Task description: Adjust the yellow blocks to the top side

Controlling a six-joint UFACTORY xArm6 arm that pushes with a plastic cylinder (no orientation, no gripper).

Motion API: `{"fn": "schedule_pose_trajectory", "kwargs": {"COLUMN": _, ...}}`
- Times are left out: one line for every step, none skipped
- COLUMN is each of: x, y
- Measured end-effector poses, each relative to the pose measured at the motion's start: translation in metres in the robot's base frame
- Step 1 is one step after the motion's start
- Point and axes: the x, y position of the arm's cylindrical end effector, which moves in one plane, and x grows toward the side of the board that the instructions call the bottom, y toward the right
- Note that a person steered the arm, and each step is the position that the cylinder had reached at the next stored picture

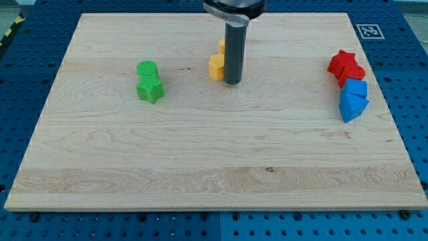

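Only one camera view is given. It looks down at a pale wooden board [214,154] lying on a blue pegboard table [27,120]. A small black-and-white marker [367,30] sits just off the board's far right corner.

My tip [233,82] is the lower end of a dark upright rod that comes down from the top of the view, a little right of the board's middle line, in the far half. There is no gripper on this arm, so nothing opens or closes; the rod simply ends on the board.

The tip stands just right of a yellow block [215,67] and seems to touch it, though the contact line is hard to make out. A second yellow block [221,45] sits just behind the first, farther away, and is partly hidden by the rod; its shape cannot be told.

Well to the left are two green blocks [150,80], touching each other, one behind the other.

Near the right edge is a red star-shaped block [343,61] with another red block [352,73] pressed against it. Just in front of them lie two blue blocks [354,99], also touching.
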Motion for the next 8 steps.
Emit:
{"fn": "schedule_pose_trajectory", "kwargs": {"x": -0.021, "y": -0.002}}
{"fn": "schedule_pose_trajectory", "kwargs": {"x": -0.024, "y": -0.002}}
{"fn": "schedule_pose_trajectory", "kwargs": {"x": -0.008, "y": -0.002}}
{"fn": "schedule_pose_trajectory", "kwargs": {"x": -0.006, "y": -0.016}}
{"fn": "schedule_pose_trajectory", "kwargs": {"x": -0.006, "y": -0.037}}
{"fn": "schedule_pose_trajectory", "kwargs": {"x": -0.023, "y": -0.037}}
{"fn": "schedule_pose_trajectory", "kwargs": {"x": -0.037, "y": -0.037}}
{"fn": "schedule_pose_trajectory", "kwargs": {"x": -0.034, "y": -0.038}}
